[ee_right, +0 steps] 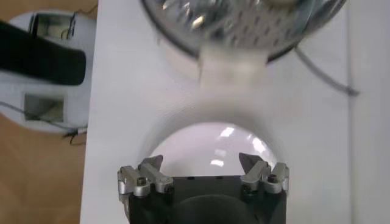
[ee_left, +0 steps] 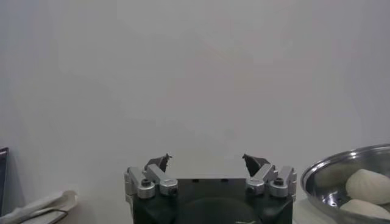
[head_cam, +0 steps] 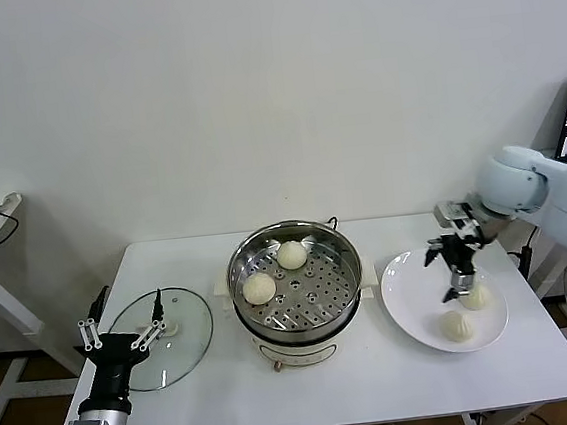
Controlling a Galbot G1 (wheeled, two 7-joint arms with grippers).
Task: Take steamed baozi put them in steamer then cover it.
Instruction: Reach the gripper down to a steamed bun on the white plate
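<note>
You had the right gripper (head_cam: 459, 278) hanging over the white plate (head_cam: 410, 306) on the right side of the counter (head_cam: 360, 376), pointed downward with its fingers (ee_right: 153, 166) spread open and nothing between them. Beneath and beside it, two steamed baozi (head_cam: 458, 326) lay on the plate's near-right part, one well below the fingertips and the other a little nearer the counter's front edge.

The steamer (head_cam: 295, 277) stood in the middle of the counter on its cream base, uncovered, and two more buns sat on its perforated tray: one toward the back, one toward the left side. In the right wrist view the steamer's rim showed beyond the plate.

Your left gripper (head_cam: 124, 326) was parked at the counter's left front corner, held roughly level, fingers (ee_left: 161, 162) wide apart and empty. The glass lid (head_cam: 175, 335) lay flat on the counter just behind that gripper, between it and the steamer, its white knob visible through the glass.
</note>
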